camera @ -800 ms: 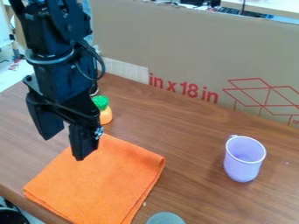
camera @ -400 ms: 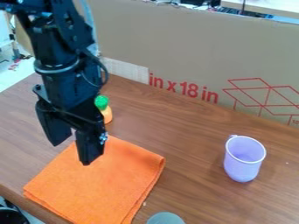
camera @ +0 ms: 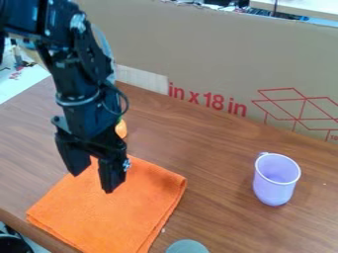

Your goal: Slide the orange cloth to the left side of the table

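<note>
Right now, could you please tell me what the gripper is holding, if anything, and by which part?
Nothing is held: the gripper is open, and the orange cloth shows between its parted fingers.

On my feed, the gripper [camera: 93, 181] looks like hard black plastic, mostly matt, with small shiny bits at its side that I read as metal, and the cable [camera: 124, 101] above it has a smooth, rubbery look. I see the folded cloth [camera: 122, 210] as soft, matt fabric with a slightly fuzzy nap. The table [camera: 218, 197] shows wood grain under a smooth, low sheen. I'd call the cup [camera: 273, 190] smooth plastic, softly glossy at the rim. Behind, the cardboard [camera: 198, 49] is flat and matt, its pale strip [camera: 142, 80] papery
</note>
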`<act>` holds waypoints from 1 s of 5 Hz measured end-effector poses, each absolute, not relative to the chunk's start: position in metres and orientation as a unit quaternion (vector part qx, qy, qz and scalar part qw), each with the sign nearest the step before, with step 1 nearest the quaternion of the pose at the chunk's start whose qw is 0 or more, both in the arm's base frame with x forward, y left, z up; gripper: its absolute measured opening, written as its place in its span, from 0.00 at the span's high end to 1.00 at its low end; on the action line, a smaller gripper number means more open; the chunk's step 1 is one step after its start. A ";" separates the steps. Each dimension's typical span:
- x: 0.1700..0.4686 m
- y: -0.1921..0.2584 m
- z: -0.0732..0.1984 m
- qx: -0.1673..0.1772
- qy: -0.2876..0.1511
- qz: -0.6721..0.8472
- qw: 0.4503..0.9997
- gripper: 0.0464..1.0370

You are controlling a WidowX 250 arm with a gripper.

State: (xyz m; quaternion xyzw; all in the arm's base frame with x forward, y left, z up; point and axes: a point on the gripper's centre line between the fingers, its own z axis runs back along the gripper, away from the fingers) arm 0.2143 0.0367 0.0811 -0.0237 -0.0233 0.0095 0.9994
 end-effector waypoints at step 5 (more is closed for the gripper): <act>0.222 0.064 0.017 -0.005 0.037 0.050 0.998 0.04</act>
